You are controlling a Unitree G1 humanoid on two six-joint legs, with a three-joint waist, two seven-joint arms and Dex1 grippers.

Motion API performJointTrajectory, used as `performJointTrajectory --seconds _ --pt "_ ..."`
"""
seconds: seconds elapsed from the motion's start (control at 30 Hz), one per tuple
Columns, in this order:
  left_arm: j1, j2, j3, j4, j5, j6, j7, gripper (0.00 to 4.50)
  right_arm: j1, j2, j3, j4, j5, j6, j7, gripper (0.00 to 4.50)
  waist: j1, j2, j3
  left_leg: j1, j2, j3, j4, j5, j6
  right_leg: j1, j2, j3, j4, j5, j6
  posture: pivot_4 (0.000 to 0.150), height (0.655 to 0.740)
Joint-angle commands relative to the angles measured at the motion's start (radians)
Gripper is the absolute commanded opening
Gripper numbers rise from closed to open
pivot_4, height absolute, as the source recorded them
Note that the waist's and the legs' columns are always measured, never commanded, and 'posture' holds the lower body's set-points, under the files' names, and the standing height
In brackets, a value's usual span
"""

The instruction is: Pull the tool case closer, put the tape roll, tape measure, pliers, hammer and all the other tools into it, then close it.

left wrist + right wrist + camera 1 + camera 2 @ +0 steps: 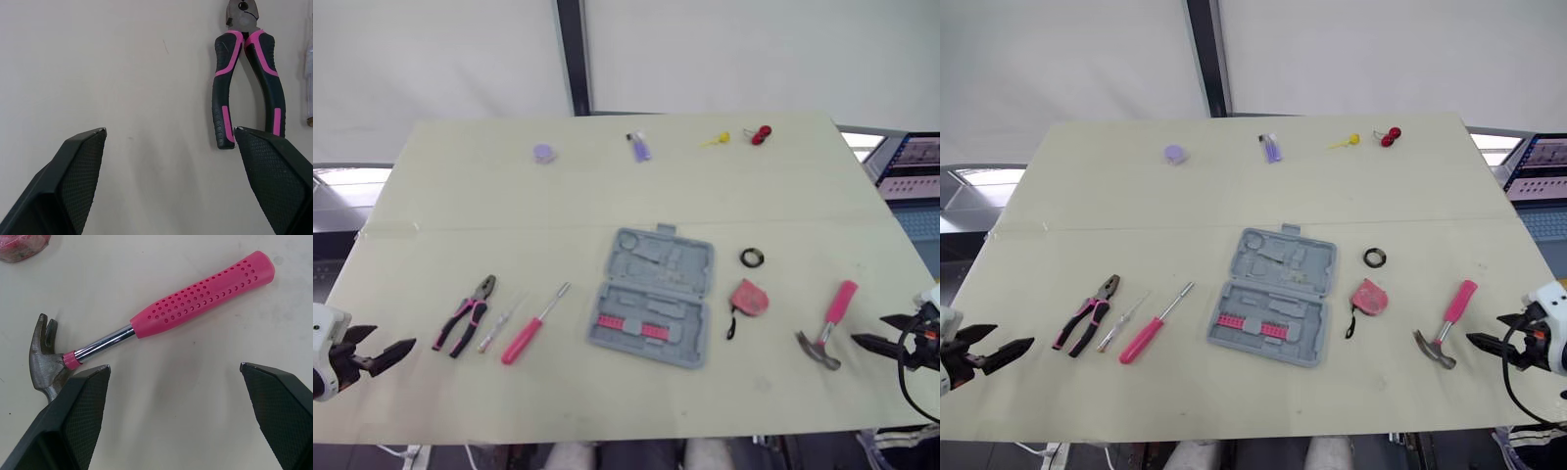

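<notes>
Currently both wide, empty: L tool (393, 338) nr pliers (465, 315), R tool (867, 329) nr hammer (827, 325). Risk: dragging open tool case (653, 296) to near counter edge may knock tape measure (749, 298).

1 grey tool case (653, 299). 1 pair of pliers (465, 315), pink-and-black grips. 2 screwdrivers: 1 pink-handled screwdriver (530, 329), 1 slim screwdriver (499, 328) with clear handle. 1 tape roll (752, 258), black. 1 tape measure (750, 298), pink. 1 hammer (829, 323), pink handle, steel head. 4 small bits along the far side: 1 purple round piece (543, 153), 1 purple bottle-like piece (639, 147), 1 yellow piece (717, 139), 1 red piece (761, 135), kind unclear for all 4.
</notes>
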Motion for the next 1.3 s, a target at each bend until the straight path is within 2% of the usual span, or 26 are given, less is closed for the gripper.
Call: performJointTrajectory --seconds 0.03,0.53,0.87,1.0,1.13,1.3 --pt "-0.002 0.014 0.023 0.004 0.000 -0.015 0.004 4.46 -0.005 0.001 -0.018 0.010 0.007 -0.017 -0.003 4.50 0.000 0.000 0.000 0.000 0.000 0.000 0.000 0.000 0.000 0.000 0.000 0.000 0.000 0.000 0.000 0.150 0.7400" --pt "-0.006 0.013 0.022 -0.009 -0.003 0.016 0.008 4.46 -0.049 0.004 0.000 0.063 -0.014 -0.051 -0.005 4.50 -0.001 0.000 0.000 0.000 0.000 0.000 0.000 0.000 0.000 0.000 0.000 0.000 0.000 0.000 0.000 0.150 0.7400" --pt "0.055 0.002 0.001 -0.058 0.009 0.029 0.012 4.46 -0.056 0.012 0.006 0.063 -0.018 -0.053 0.001 4.50 -0.001 0.000 0.000 0.000 0.000 0.000 0.000 0.000 0.000 0.000 0.000 0.000 0.001 0.000 0.000 0.150 0.7400" --pt "0.048 0.009 0.001 -0.047 0.017 0.014 0.025 4.46 -0.044 0.020 -0.026 0.043 0.011 -0.035 0.000 4.50 0.000 0.000 0.000 0.000 0.000 0.000 0.000 0.000 0.000 0.000 0.000 0.000 0.000 0.000 0.000 0.150 0.7400" --pt "0.011 0.012 -0.033 -0.135 -0.009 0.051 0.008 4.46 -0.015 0.039 -0.083 -0.091 0.105 0.062 0.018 4.50 0.003 0.000 0.000 0.000 0.000 0.000 0.000 0.000 0.000 0.000 0.000 0.000 0.000 0.000 0.000 0.150 0.7400" --pt "-0.157 0.032 -0.177 -0.243 -0.018 0.122 -0.022 4.46 0.052 0.089 -0.068 -0.434 0.172 0.194 -0.042 4.50 0.010 0.000 0.000 0.000 0.000 0.000 0.002 0.000 0.000 0.000 0.000 0.001 0.002 0.001 -0.001 0.150 0.7400"
